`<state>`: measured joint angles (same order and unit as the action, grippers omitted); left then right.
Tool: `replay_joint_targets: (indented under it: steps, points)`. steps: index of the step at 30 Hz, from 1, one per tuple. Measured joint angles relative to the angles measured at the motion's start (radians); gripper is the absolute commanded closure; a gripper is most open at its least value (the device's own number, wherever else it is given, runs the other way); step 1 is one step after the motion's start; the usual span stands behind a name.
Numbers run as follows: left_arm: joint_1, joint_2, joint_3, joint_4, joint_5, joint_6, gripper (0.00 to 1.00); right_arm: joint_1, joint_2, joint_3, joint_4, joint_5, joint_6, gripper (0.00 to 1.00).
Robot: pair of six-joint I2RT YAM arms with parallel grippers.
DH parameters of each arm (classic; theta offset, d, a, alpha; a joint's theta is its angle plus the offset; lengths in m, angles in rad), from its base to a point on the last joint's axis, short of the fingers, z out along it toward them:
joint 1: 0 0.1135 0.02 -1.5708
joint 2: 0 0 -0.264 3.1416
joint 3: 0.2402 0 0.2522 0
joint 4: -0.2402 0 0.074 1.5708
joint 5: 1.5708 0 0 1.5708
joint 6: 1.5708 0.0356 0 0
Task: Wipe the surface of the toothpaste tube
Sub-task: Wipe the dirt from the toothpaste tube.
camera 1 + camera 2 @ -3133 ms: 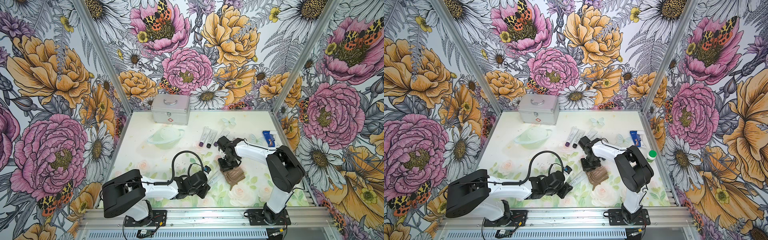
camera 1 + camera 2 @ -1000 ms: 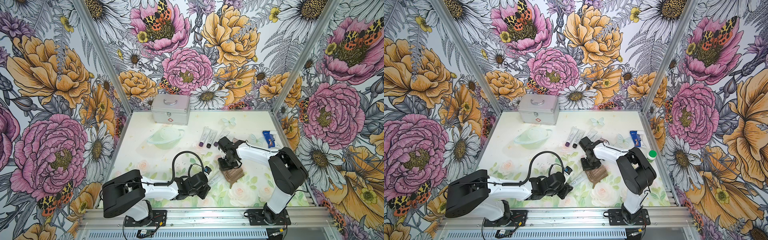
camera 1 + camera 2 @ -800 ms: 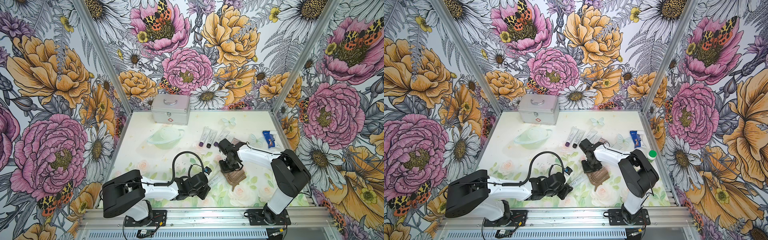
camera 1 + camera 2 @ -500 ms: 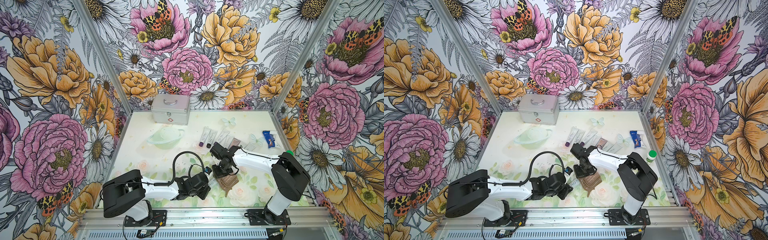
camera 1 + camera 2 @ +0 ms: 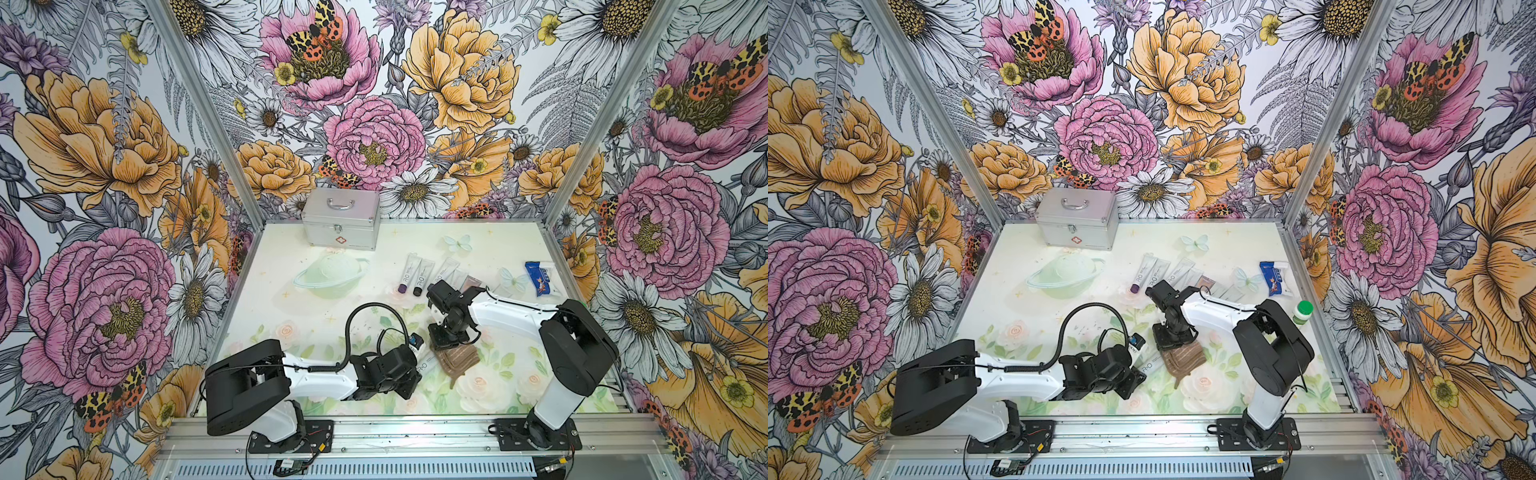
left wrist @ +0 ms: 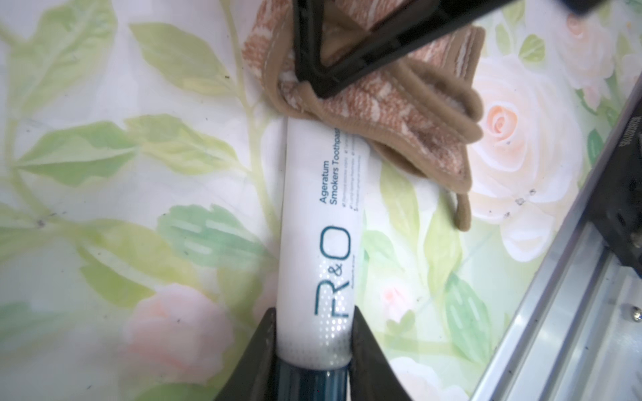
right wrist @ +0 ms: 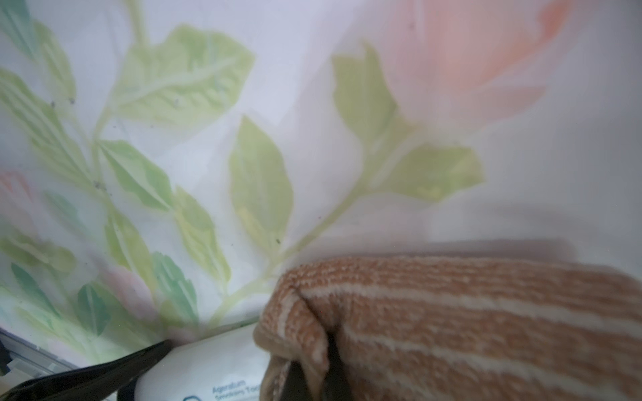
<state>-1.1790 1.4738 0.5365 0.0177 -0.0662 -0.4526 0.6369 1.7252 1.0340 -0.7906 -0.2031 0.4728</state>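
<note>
here, left gripper [image 6: 312, 330] jaws narrow, pinching toothpaste tube [image 6: 323, 215] near cap to steady it; right gripper [image 7: 309, 378] clamped tight on folded cloth [image 7: 451, 323], laid over tube's far end for wiping.

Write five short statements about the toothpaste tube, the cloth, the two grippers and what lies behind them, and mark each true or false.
1. The left gripper is shut on the toothpaste tube near its cap end. True.
2. The right gripper holds nothing. False: it is shut on the brown striped cloth.
3. The cloth covers the end of the tube away from the cap. True.
4. The silver case at the back of the table stands open. False: its lid is down.
5. More tubes lie side by side further back on the table. True.
</note>
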Motion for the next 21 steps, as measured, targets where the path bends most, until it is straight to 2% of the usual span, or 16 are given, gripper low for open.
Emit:
replay_joint_targets:
  steps: [4,8,14,21]
  points:
    - [0.000,0.000,0.000,0.002,0.000,0.000,0.73,-0.037,0.005,-0.005,-0.005,0.057,-0.011,1.00]
    - [0.000,0.000,0.000,0.002,-0.001,0.000,0.73,-0.031,0.004,-0.005,-0.008,0.077,-0.011,1.00]
    - [-0.004,0.000,0.000,-0.007,0.000,0.000,0.73,0.043,-0.019,-0.018,0.005,0.093,0.024,1.00]
    - [-0.005,-0.005,-0.002,-0.013,-0.001,-0.004,0.73,0.145,-0.049,-0.053,0.095,0.011,0.101,1.00]
